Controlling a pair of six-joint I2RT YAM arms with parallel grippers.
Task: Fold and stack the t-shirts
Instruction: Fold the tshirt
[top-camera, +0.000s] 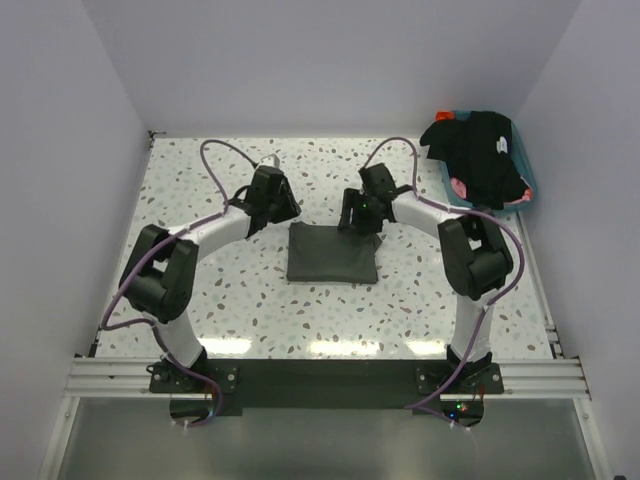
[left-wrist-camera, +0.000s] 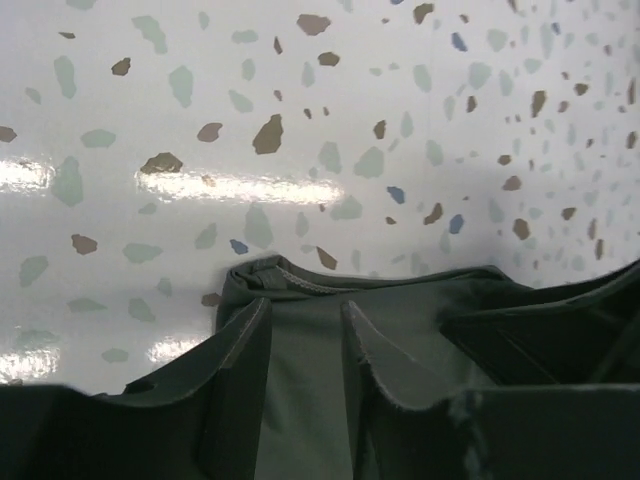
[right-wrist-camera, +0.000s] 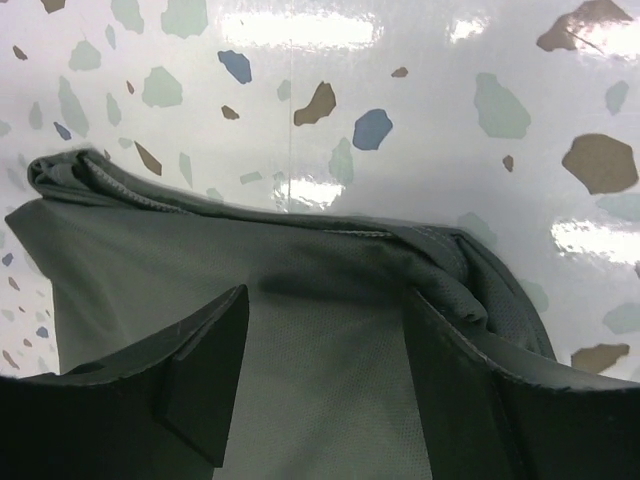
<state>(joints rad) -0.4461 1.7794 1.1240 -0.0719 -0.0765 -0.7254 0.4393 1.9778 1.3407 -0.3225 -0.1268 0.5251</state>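
Note:
A dark olive-grey t-shirt (top-camera: 332, 253) lies folded into a flat rectangle in the middle of the speckled table. My left gripper (top-camera: 291, 214) hangs at its far left corner. In the left wrist view, that gripper (left-wrist-camera: 305, 312) is open a little, and the shirt (left-wrist-camera: 300, 390) lies flat below the gap. My right gripper (top-camera: 364, 230) is over the far right corner. Its own wrist view shows it (right-wrist-camera: 330, 305) wide open above the cloth (right-wrist-camera: 330, 400), beside a bunched hem (right-wrist-camera: 450, 275). Black t-shirts (top-camera: 485, 155) with a small white mark are heaped in a tub at the far right.
The teal tub (top-camera: 526, 172) stands in the far right corner against the wall. Something orange (top-camera: 445, 116) shows at the tub's far edge beside the black heap. White walls close in the table on three sides. Purple cables loop above both arms.

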